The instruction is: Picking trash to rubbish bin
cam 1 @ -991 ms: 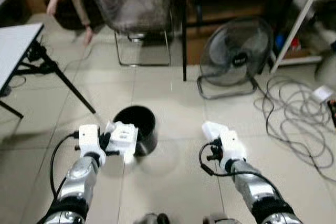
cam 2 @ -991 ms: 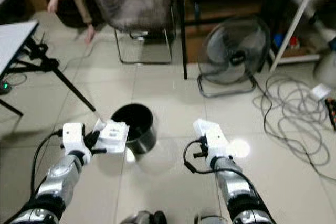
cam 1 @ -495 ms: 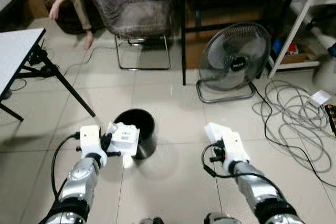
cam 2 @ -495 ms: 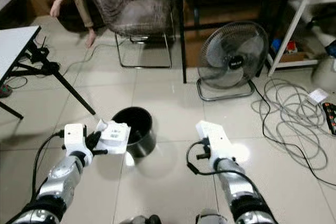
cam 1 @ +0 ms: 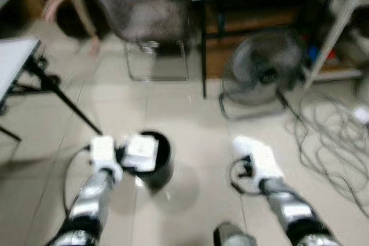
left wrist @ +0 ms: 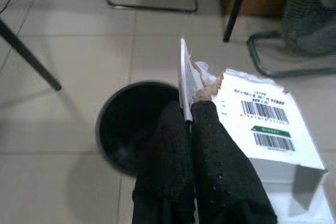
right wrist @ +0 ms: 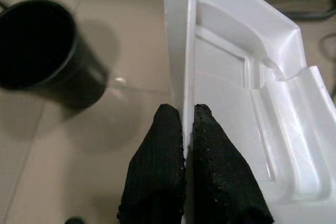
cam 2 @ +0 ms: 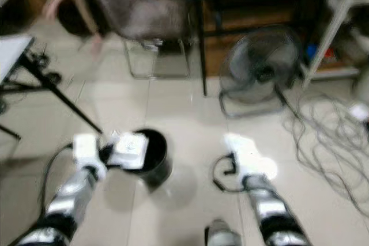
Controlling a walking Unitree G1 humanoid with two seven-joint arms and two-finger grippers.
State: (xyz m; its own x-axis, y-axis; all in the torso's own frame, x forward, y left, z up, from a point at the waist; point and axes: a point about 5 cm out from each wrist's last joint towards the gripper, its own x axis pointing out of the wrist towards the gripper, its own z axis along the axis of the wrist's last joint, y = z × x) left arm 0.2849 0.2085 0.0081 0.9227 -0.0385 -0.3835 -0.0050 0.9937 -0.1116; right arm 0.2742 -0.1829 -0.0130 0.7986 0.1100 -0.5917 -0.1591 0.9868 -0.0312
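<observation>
Nothing binned yet. Left gripper [left wrist: 189, 114] clenched on torn white carton [left wrist: 262, 129], held at rim of black rubbish bin [left wrist: 128, 129] on the floor. Right gripper [right wrist: 186, 116] clamped on white foam tray [right wrist: 247, 87], beside bin, awaiting drop.

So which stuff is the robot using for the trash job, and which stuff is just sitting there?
For the job: black bin; white box with barcodes in the left hand; white foam tray in the right hand.
Just lying about: fan; chair; cables; folding table.
</observation>
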